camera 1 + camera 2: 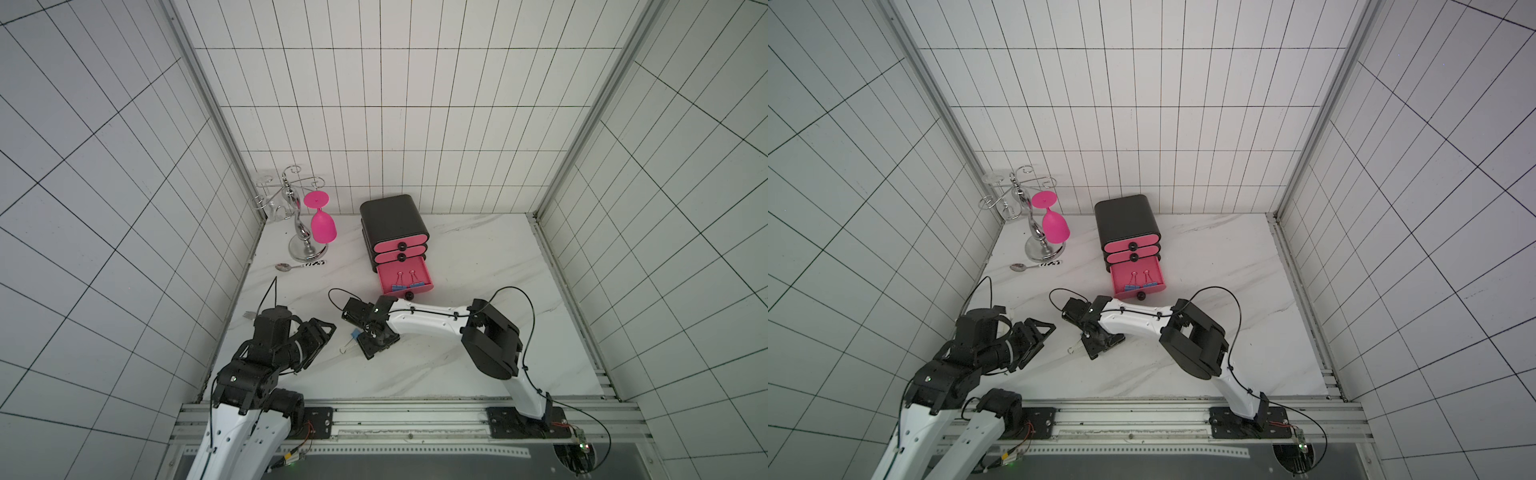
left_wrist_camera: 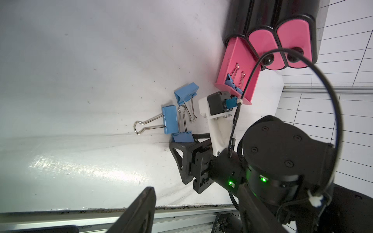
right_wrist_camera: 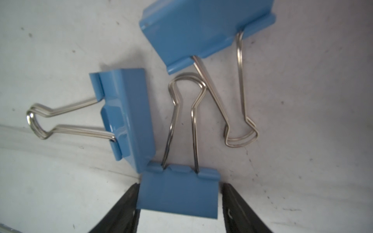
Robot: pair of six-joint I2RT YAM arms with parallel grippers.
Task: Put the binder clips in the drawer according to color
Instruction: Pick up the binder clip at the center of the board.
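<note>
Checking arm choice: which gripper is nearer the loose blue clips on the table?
Right. The right gripper straddles one blue clip, a finger either side; the left gripper hangs apart, on the robot's left.

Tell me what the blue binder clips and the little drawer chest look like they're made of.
Binder clips: probably painted sheet steel, glossy blue, with folded edges and sharp highlights; their handles are bare silvery wire. Drawer chest: likely moulded plastic, a smooth semi-matte black shell with rounded corners; the open drawer is uniform pink and thin-walled.
</note>
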